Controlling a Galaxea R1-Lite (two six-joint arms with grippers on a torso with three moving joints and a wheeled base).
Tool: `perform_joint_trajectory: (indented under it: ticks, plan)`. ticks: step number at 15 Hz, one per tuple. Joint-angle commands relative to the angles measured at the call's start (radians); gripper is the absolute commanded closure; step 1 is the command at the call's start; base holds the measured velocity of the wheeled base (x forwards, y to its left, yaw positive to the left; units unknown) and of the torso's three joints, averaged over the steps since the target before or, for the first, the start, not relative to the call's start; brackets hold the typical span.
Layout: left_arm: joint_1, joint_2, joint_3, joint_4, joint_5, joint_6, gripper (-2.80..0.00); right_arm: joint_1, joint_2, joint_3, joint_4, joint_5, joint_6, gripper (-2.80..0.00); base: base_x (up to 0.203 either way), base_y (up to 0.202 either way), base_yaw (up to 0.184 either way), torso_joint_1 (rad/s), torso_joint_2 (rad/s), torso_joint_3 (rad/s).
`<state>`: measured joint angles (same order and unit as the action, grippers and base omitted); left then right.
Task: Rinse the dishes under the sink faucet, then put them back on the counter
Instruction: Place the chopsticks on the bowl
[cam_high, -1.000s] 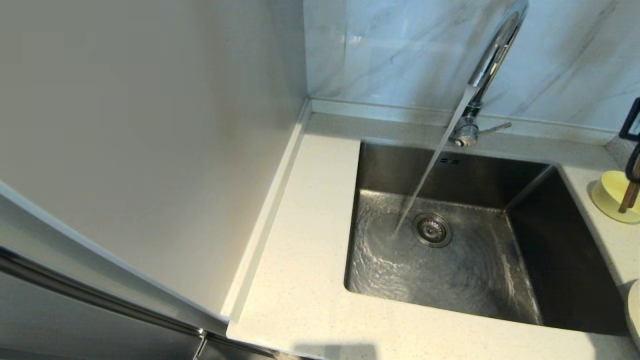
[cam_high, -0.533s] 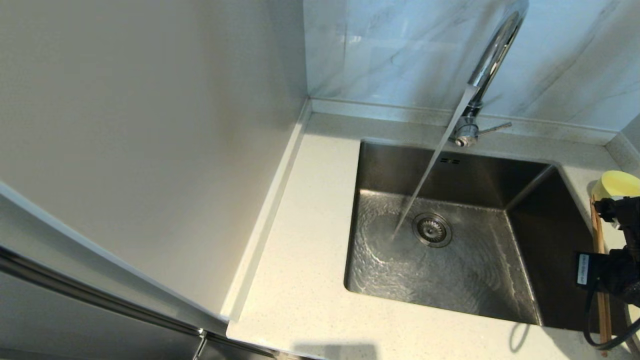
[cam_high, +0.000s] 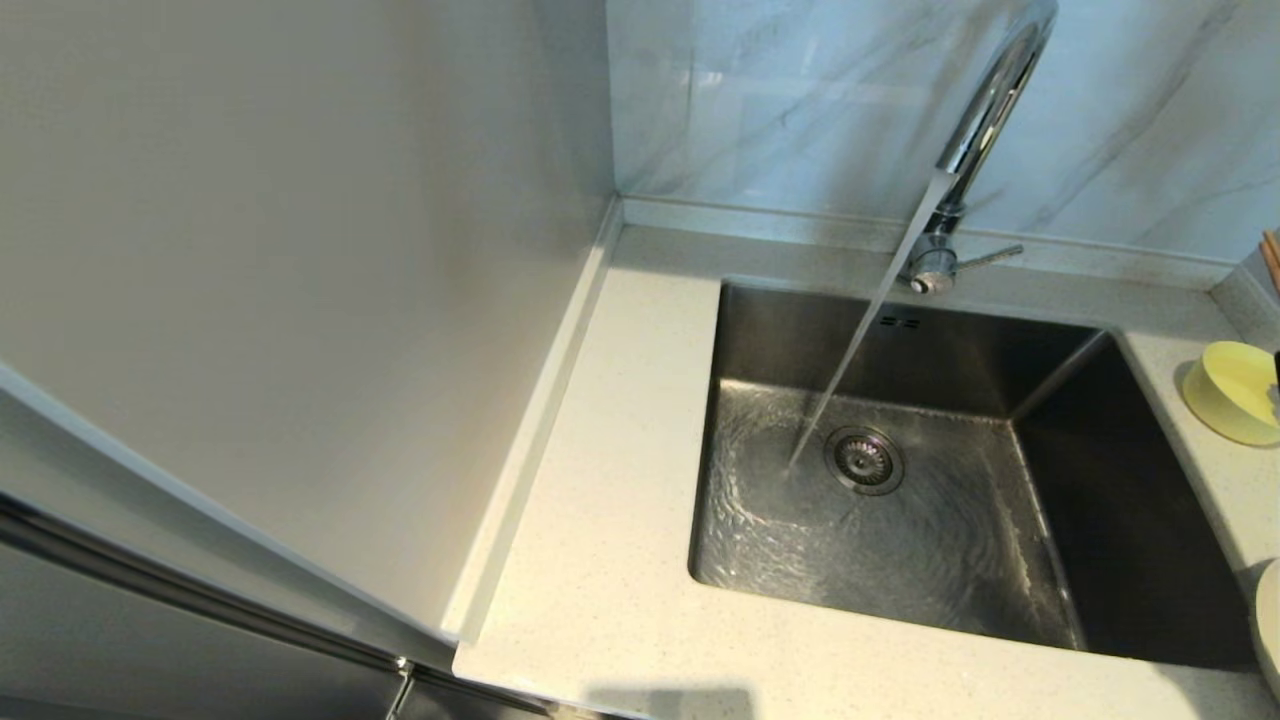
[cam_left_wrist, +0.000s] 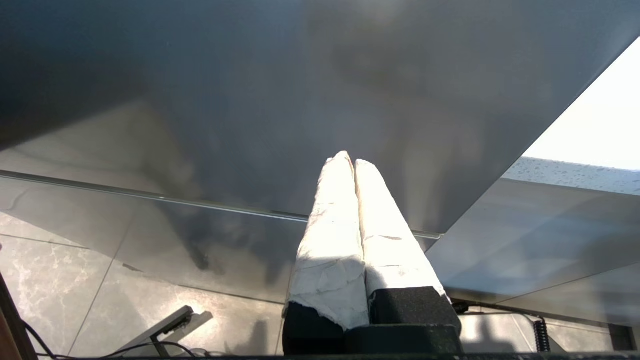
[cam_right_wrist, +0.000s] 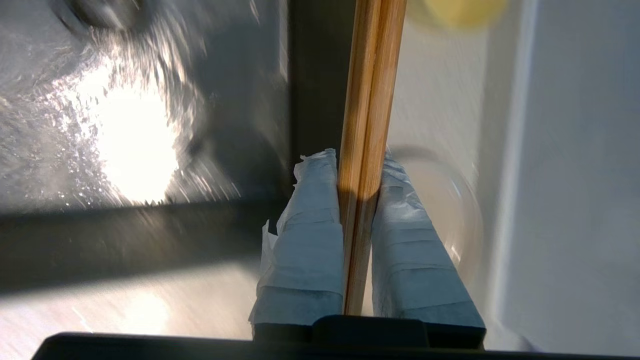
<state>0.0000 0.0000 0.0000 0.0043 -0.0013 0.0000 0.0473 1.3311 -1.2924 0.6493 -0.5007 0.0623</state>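
The bench (cam_high: 600, 560) is wrapping around the sink (cam_high: 1120, 520) on its left, near and right sides, with a raised edge running along the far side under the marble wall. The sink is sitting at centre right, and water is rippling across its floor around the drain (cam_high: 864, 460). The faucet (cam_high: 985, 110) is rising from the far rim and is sending a slanted stream (cam_high: 850, 350) down just left of the drain. The plate (cam_high: 1270, 625) is showing only as a white sliver at the right edge, on the bench near the sink's near right corner. The bowl (cam_high: 1232, 390) is resting on the bench right of the sink, farther back. The right gripper (cam_right_wrist: 357, 165) is holding the chopsticks (cam_right_wrist: 367, 100), its jaws clamping them side by side, above the sink's right rim; in the head view only their tips (cam_high: 1271, 255) are peeking in at the far right. The left gripper (cam_left_wrist: 352, 162) is hanging low beside the cabinet front, jaws pressing together with nothing between them.
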Motion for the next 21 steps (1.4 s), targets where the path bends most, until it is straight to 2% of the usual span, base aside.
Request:
perform_joint_trajectory:
  ticks: [1, 4, 7, 13, 17, 21]
  plan:
    - [0.0, 0.0, 0.0, 0.0, 0.0, 0.0, 0.0, -0.021, 0.015, -0.057, 0.22, -0.02, -0.002, 0.0, 0.0, 0.0, 0.0, 0.0, 0.0, 0.0]
    - [0.0, 0.0, 0.0, 0.0, 0.0, 0.0, 0.0, -0.108, 0.064, -0.106, 0.264, -0.047, -0.059, 0.0, 0.0, 0.0, 0.0, 0.0, 0.0, 0.0]
    - [0.0, 0.0, 0.0, 0.0, 0.0, 0.0, 0.0, -0.186, 0.19, -0.261, 0.262, -0.028, -0.084, 0.0, 0.0, 0.0, 0.0, 0.0, 0.0, 0.0]
    - [0.0, 0.0, 0.0, 0.0, 0.0, 0.0, 0.0, -0.275, 0.453, -0.459, 0.185, 0.023, -0.081, 0.0, 0.0, 0.0, 0.0, 0.0, 0.0, 0.0]
    - [0.0, 0.0, 0.0, 0.0, 0.0, 0.0, 0.0, -0.341, 0.624, -0.654, 0.171, 0.006, -0.034, 0.0, 0.0, 0.0, 0.0, 0.0, 0.0, 0.0]
    - [0.0, 0.0, 0.0, 0.0, 0.0, 0.0, 0.0, -0.432, 0.68, -0.68, 0.074, 0.012, -0.109, 0.0, 0.0, 0.0, 0.0, 0.0, 0.0, 0.0]
